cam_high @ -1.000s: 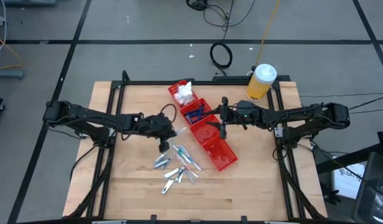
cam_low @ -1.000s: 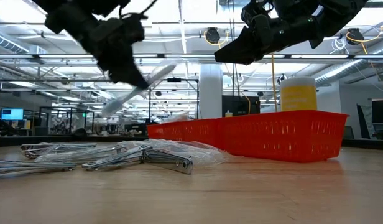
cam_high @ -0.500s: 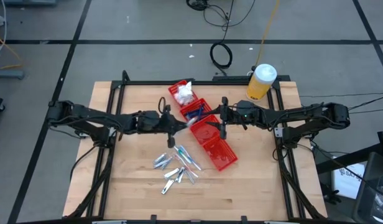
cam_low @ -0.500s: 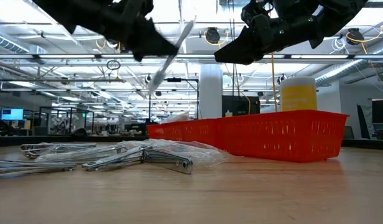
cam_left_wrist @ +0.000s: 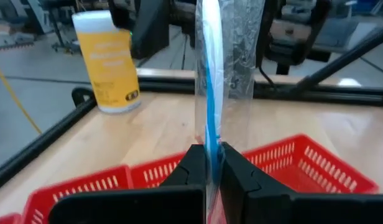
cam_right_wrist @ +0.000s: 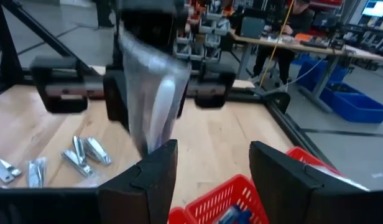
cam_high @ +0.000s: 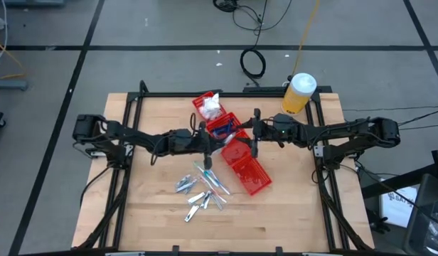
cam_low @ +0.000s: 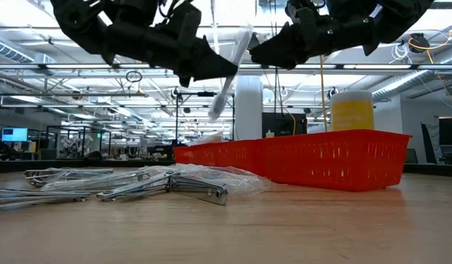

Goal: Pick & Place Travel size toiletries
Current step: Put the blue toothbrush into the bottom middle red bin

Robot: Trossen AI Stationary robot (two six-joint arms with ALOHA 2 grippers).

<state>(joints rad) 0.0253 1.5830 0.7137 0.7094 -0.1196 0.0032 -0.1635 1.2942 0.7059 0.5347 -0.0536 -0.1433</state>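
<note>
My left gripper (cam_high: 210, 140) is shut on a clear-wrapped thin stick (cam_high: 220, 137) with a blue core, held in the air at the left edge of the row of red bins (cam_high: 258, 186). My right gripper (cam_high: 252, 135) hovers open above the middle bins, facing the left one. White soft packets (cam_high: 212, 107) fill the far bin and dark blue pieces (cam_high: 222, 130) lie in the one beside it. More clear-wrapped sticks (cam_high: 212, 181) and small silvery pieces (cam_high: 194, 203) lie flat on the table, on the near side of my left gripper. My left gripper pinches the wrapped stick (cam_left_wrist: 210, 140) between its two fingers (cam_left_wrist: 194, 163). The fingers come about level from the table's left. The stick's long part (cam_left_wrist: 211, 68) reaches out past the fingertips. It is lifted clear and slants down in the low view (cam_low: 227, 84).
A tall yellow bottle with a white cap (cam_high: 298, 94) stands at the table's far right corner. The bins run slantwise from the far middle toward the near right. A black frame rims the table. Bare wood lies along the near edge (cam_high: 276, 227).
My left gripper has carried the wrapped stick toward the table's right, from above the pile to the edge of the red bins, staying shut on it. The stick has swung from a low slant to a steeper one. My right arm has kept still.
</note>
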